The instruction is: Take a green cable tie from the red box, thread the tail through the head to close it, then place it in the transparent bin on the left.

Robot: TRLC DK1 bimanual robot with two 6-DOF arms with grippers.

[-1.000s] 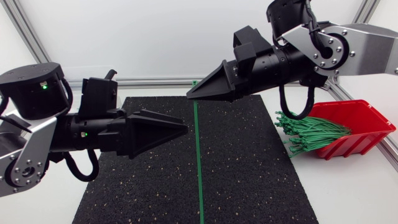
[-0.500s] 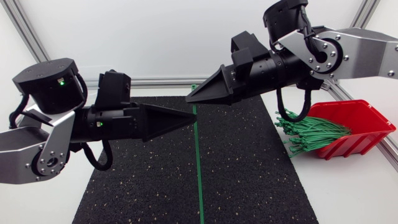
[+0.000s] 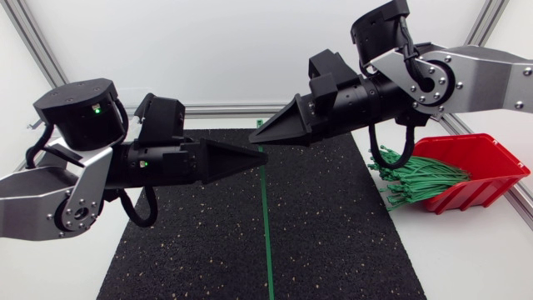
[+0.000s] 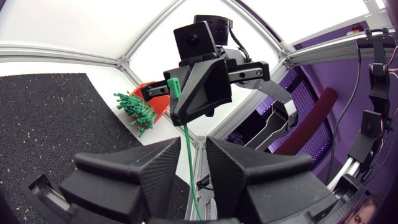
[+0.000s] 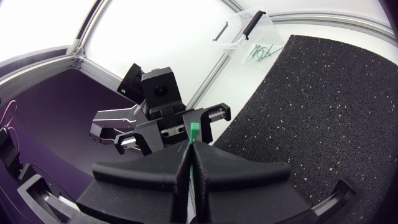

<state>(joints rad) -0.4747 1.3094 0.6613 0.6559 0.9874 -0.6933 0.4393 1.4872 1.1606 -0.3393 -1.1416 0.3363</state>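
Observation:
My right gripper [image 3: 254,137] is shut on a green cable tie [image 3: 266,225] near its head, above the mat's middle. The tie hangs straight down from it. My left gripper [image 3: 260,155] sits just below and beside the right one, tip to tip. In the left wrist view the tie [image 4: 188,149] runs down between my left gripper's [image 4: 194,142] fingers, which stand narrowly apart around it. The tie's head [image 5: 194,130] pokes out of the shut right fingers. The red box [image 3: 466,171] at the right holds many green ties [image 3: 420,179]. The transparent bin [image 5: 249,37] lies beyond the mat.
A black speckled mat [image 3: 333,233] covers the table's middle under both grippers. The red box lies tilted off the mat's right edge with ties spilling from its open side. The transparent bin holds a few closed green ties [image 5: 260,53].
My left gripper moved right up to the hanging tie, its fingers narrowing around it. My right gripper shifted slightly, still holding the tie.

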